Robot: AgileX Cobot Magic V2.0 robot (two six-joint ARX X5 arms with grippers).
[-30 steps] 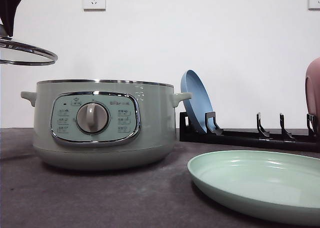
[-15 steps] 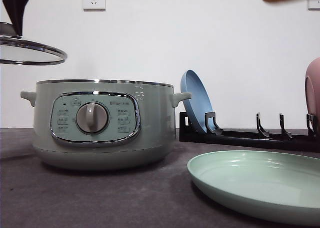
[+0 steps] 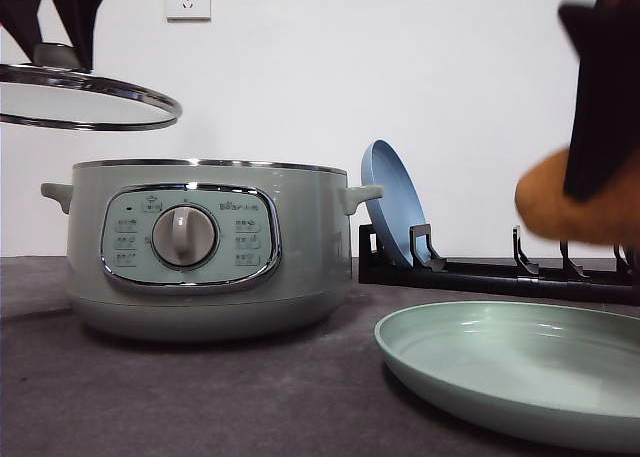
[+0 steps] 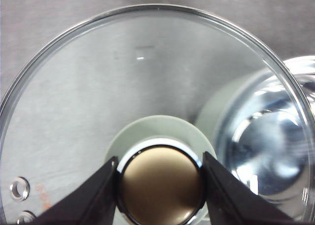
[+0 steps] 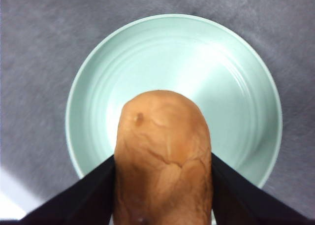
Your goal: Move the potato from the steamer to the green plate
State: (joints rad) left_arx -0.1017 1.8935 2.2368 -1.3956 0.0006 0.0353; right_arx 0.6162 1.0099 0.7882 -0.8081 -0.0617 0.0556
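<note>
A white wall with a socket stands behind a dark grey felt-like tabletop (image 3: 200,397). Largest on it is the sage-green steamer (image 3: 200,247), open at the top, its glass lid (image 3: 85,97) held in the air above its left side, the left gripper (image 4: 160,185) pinched on the lid's knob. Right of the steamer lies the green plate (image 3: 520,372), bare, with a black rack (image 3: 500,272) holding a blue plate (image 3: 395,202) behind it. The right gripper (image 5: 162,195) clamps the potato (image 5: 162,156), which hangs above the green plate without touching it. I judge the lift-out done; lowering and releasing remain.
</note>
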